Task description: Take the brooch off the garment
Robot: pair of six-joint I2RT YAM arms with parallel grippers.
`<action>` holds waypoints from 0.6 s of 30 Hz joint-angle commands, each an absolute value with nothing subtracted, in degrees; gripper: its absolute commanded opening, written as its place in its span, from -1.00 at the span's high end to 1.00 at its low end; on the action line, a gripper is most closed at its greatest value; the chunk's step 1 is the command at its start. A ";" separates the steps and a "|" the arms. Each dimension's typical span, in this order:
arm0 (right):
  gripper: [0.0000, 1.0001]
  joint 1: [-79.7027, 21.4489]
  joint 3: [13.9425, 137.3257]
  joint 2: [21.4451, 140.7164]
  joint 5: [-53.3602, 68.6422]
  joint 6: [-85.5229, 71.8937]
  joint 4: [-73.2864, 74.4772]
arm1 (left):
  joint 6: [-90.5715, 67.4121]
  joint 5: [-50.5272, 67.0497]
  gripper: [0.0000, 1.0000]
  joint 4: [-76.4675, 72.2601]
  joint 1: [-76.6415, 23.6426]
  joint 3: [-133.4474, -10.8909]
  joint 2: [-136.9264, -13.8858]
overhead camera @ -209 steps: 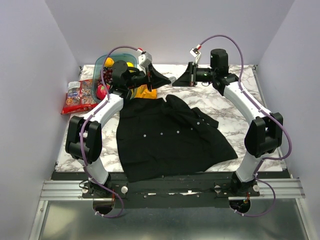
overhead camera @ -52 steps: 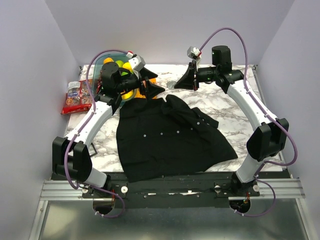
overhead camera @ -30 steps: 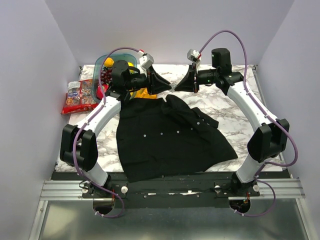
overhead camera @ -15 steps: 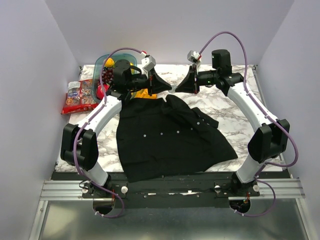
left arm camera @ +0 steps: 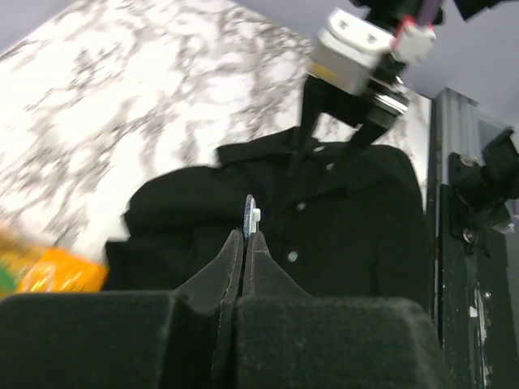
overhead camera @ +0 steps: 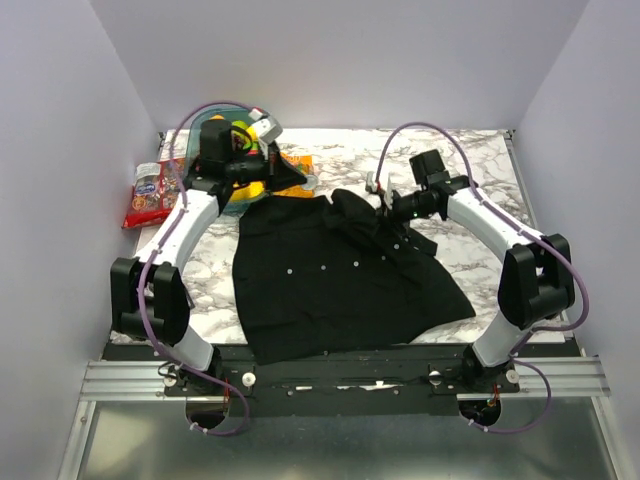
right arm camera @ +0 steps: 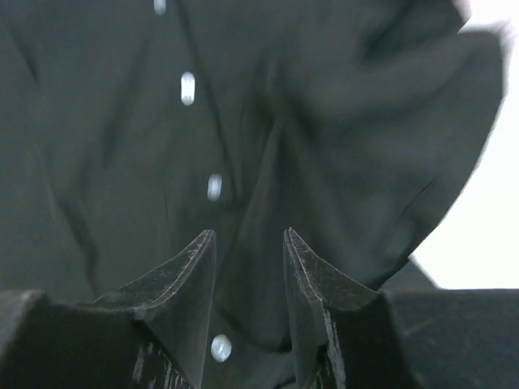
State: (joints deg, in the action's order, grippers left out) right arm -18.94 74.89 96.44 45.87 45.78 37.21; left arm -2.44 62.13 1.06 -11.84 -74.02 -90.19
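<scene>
Our left gripper (left arm camera: 245, 235), fingers pressed together, pinches the one brooch (left arm camera: 250, 214) edge-on, aloft beyond the single black shirt's (overhead camera: 340, 280) far edge. Our right gripper (right arm camera: 247, 237), jaws spread, hovers over four white buttons (right arm camera: 213, 186). Bare marble table (overhead camera: 480, 190) lies open at right.

Print on the snack bag (overhead camera: 150, 195) is too small to read

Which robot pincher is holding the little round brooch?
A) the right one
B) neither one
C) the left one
C: the left gripper is pinched shut on the brooch, seen edge-on at its fingertips, while the right gripper is open above the black shirt.
</scene>
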 commanded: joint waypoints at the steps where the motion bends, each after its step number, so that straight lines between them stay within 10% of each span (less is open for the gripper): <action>1: 0.05 -20.30 70.76 97.55 36.75 59.49 42.72 | 8.85 58.29 1.00 17.18 -6.60 -73.65 -85.96; 18: 0.30 -13.28 86.38 118.64 2.73 44.22 44.54 | 46.47 32.79 1.00 54.75 -0.53 -73.04 -76.21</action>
